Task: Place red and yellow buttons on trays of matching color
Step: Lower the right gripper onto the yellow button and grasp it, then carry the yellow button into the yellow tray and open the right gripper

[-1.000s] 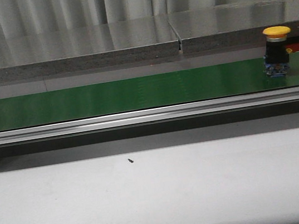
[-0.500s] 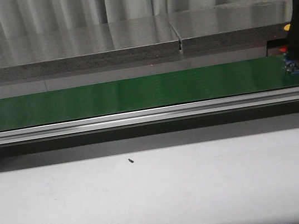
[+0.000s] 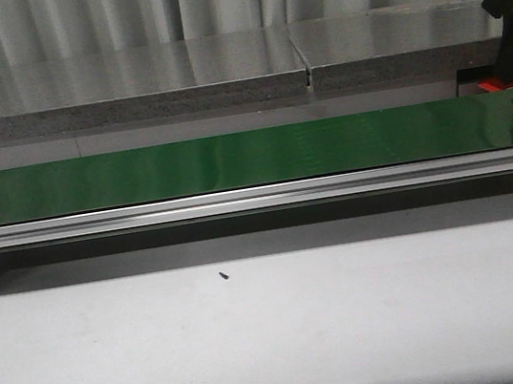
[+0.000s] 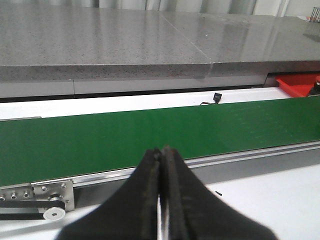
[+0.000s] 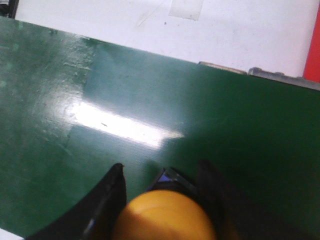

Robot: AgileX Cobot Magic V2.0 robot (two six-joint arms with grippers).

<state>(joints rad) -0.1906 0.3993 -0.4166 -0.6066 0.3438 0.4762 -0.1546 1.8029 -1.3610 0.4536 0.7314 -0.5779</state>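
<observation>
Green belt [image 3: 232, 160], grey shelf [image 3: 125, 84].

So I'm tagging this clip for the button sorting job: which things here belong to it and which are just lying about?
Part of the job:
- yellow button, between the right gripper fingers
- red tray, partly visible past the belt's end
- green conveyor belt under the button

Just there:
- left gripper, shut and empty
- small black speck on the white table
- grey stone ledge
</observation>
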